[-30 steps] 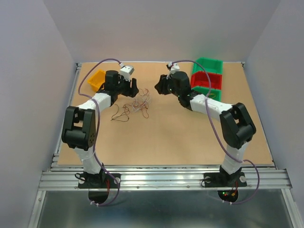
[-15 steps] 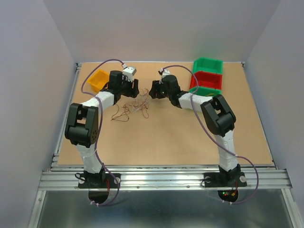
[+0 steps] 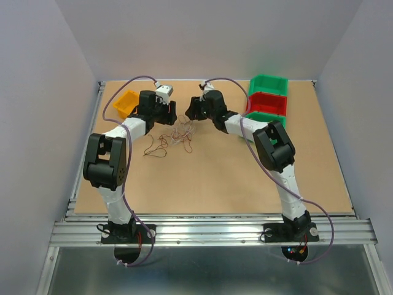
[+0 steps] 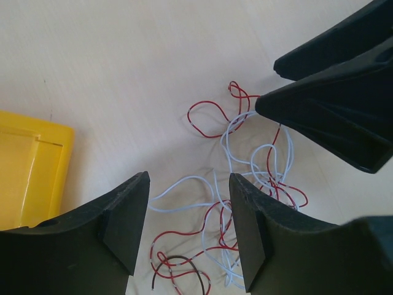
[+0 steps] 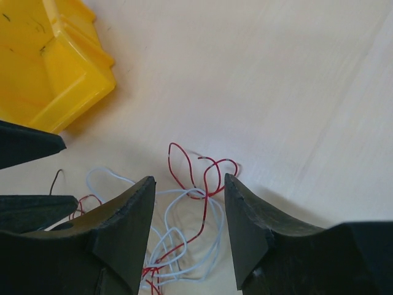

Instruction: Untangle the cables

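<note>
The cables (image 3: 178,136) lie as a loose clump of red, whitish and dark wires on the brown table, with a dark loop (image 3: 155,148) trailing to the left. My left gripper (image 3: 166,116) hovers at the clump's upper left. My right gripper (image 3: 191,114) hovers at its upper right, close to the left one. In the left wrist view the left gripper (image 4: 189,178) is open over red and whitish loops (image 4: 206,212) lying on the table. In the right wrist view the right gripper (image 5: 189,179) is open above the red and whitish loops (image 5: 202,196). Neither holds a wire.
A yellow bin (image 3: 124,102) sits just left of the left gripper and shows in the left wrist view (image 4: 27,166) and the right wrist view (image 5: 49,61). A green bin (image 3: 268,84), a red bin (image 3: 266,103) and another green bin (image 3: 264,118) stand at the back right.
The right gripper has opened and swung left to the clump, ending close to the left gripper. The left arm has hardly moved.
</note>
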Controlling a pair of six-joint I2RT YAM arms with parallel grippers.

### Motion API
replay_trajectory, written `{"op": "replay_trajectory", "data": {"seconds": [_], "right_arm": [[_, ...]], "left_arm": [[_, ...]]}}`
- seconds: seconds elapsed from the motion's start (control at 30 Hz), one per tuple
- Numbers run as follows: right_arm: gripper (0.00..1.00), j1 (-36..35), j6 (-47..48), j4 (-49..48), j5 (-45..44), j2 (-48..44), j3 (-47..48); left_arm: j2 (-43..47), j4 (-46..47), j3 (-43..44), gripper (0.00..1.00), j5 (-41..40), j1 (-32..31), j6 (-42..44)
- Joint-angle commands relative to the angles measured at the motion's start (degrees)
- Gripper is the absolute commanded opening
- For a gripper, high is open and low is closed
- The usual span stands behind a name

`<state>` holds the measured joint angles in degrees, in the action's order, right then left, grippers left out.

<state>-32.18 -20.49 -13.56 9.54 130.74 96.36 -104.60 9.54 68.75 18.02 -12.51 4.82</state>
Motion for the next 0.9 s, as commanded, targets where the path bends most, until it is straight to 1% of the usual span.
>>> {"op": "replay_trajectory", "data": {"seconds": [0.0,0.17,0.23,0.27,0.3,0.33,0.37,0.4,0.73,0.77,0.8,0.87], "right_arm": [[0.54,-0.51,-0.6,1.43,0.57,2.85,5.33],[0.52,-0.42,-0.43,2.14,-0.31,2.95,5.51],[0.46,-0.42,-0.43,2.31,-0.49,3.03,5.6],[0.4,-0.42,-0.51,2.57,-0.49,3.21,5.6],[0.38,-0.42,-0.6,2.66,-0.4,3.21,5.68],[0.35,-0.51,-0.6,3.01,-0.14,3.3,5.86],[0.34,-0.51,-0.69,3.02,0.12,3.3,5.86],[0.32,-0.42,-0.6,3.28,0.39,3.12,5.86],[0.3,-0.51,-0.34,4.42,2.15,2.06,5.33],[0.26,-0.51,-0.34,4.6,2.41,2.15,5.33],[0.12,-0.51,-0.17,4.68,2.59,2.07,5.51],[0.01,-0.51,0.1,4.69,3.38,1.46,5.51]], "left_arm": [[0.01,0.39,3.41,0.65,0.52,0.21,-0.25],[0.1,0.3,3.32,0.65,0.52,0.21,-0.16],[0.1,0.22,3.32,0.64,0.52,0.21,-0.07],[0.01,0.13,3.41,0.64,0.7,0.21,0.01],[-0.17,0.13,3.49,0.64,0.7,0.21,0.1],[-0.34,-0.13,3.67,0.64,0.61,0.21,0.28],[-0.61,-0.22,3.67,0.64,0.61,0.21,0.28],[-0.61,-0.31,3.84,0.64,0.7,0.21,0.28],[-0.87,-0.66,4.2,0.64,0.7,0.21,0.54],[-0.87,-0.66,4.2,0.64,0.7,0.21,0.45],[-0.87,-0.66,4.2,0.64,0.79,0.21,0.45],[-0.87,-0.75,4.11,0.64,0.88,0.21,0.45]]}}
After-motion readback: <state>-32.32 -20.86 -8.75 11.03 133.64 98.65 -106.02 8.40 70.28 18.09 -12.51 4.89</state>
